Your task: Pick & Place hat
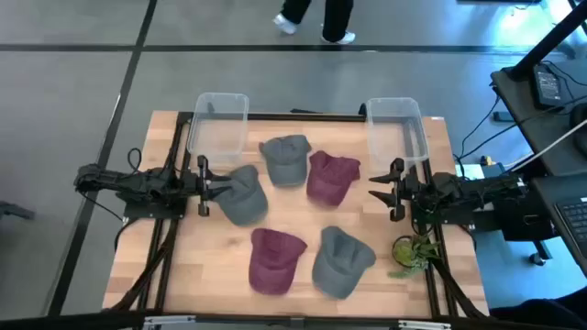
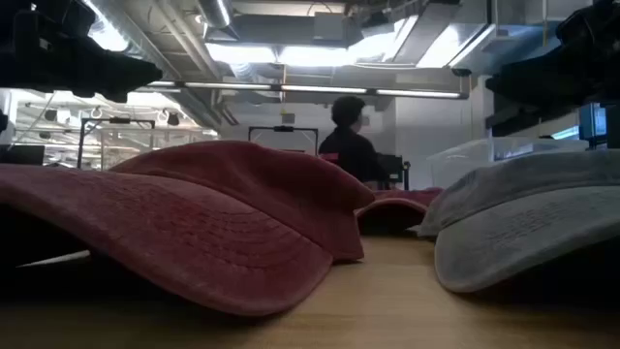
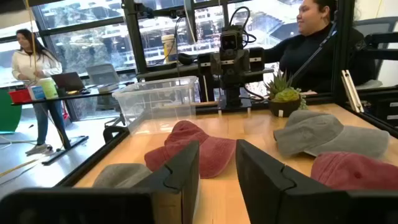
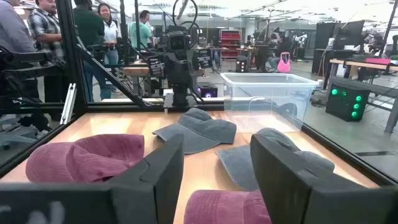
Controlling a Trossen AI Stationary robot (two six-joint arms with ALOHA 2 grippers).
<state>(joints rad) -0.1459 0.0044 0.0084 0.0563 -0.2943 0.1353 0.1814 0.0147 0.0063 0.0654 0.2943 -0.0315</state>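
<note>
Tabletop: grey hat (image 1: 240, 194) beside left pincer (image 1: 204, 186).

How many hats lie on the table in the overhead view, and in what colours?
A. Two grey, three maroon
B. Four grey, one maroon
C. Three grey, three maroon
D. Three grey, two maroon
D. The high view shows grey hats at left, back centre and front right, plus maroon hats at back right and front centre.

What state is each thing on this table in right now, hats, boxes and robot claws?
left gripper: open, at the grey cap
right gripper: open, holding nothing
five caps: lying loose on table
left bin: empty
right bin: empty
plant: upright
</note>
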